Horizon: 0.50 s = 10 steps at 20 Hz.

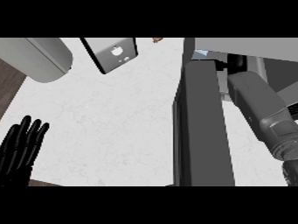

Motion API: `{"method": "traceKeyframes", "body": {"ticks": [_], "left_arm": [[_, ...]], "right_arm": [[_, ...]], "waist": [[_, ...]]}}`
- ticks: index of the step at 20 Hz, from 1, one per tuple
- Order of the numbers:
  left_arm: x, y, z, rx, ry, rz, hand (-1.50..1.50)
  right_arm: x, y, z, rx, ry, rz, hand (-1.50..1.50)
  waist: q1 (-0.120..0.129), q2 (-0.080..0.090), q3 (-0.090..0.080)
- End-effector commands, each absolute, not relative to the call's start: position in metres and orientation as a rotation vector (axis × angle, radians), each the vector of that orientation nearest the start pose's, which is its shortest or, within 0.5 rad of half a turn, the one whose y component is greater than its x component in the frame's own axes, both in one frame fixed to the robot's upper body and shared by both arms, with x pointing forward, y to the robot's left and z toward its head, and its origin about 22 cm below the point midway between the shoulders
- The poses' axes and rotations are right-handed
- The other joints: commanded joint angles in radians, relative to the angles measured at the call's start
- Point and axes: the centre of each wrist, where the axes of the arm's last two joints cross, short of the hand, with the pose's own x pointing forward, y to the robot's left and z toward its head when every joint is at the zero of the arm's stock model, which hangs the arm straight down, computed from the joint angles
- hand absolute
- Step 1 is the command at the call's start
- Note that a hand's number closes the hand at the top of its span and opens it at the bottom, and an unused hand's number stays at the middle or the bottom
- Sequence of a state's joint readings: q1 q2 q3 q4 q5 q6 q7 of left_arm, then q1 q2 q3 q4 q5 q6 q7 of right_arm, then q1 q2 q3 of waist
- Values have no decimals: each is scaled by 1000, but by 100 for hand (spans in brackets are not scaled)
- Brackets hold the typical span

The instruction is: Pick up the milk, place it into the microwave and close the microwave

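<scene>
the milk cannot be seen from the head view; the microwave's dark door [202, 127] stands open, edge-on, over the white bench [106, 113]. the right forearm [267, 113] reaches past the door toward the microwave [254, 46], and its hand is hidden, so whether its fingers are curled cannot be told. the left hand [15, 153] rests at the lower left edge, fingers straight and up.

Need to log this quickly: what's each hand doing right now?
Left hand: open, fingers straight, holding nothing.
Right hand: not visible; its forearm reaches past the microwave door.

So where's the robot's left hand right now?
In the head view, the left hand rests open at the lower left, fingers up, over the white counter's near edge, well left of the dark microwave door.
</scene>
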State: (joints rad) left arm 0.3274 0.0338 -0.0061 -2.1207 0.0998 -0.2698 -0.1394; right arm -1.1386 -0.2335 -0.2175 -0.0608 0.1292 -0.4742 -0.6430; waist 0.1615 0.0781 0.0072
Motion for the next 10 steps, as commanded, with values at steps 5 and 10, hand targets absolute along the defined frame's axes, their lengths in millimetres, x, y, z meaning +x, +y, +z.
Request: {"method": "traceKeyframes", "body": {"ticks": [5, 10], "left_arm": [[156, 246, 73, -157, -1957, -149, -150], [156, 233, 71, -176, -1958, -143, -150]], "right_arm": [[444, -237, 44, -556, -1825, 194, -150], [435, -240, 26, -482, -1836, 197, -150]], "waist": [[-16, -11, -1], [-22, -15, 0]]}}
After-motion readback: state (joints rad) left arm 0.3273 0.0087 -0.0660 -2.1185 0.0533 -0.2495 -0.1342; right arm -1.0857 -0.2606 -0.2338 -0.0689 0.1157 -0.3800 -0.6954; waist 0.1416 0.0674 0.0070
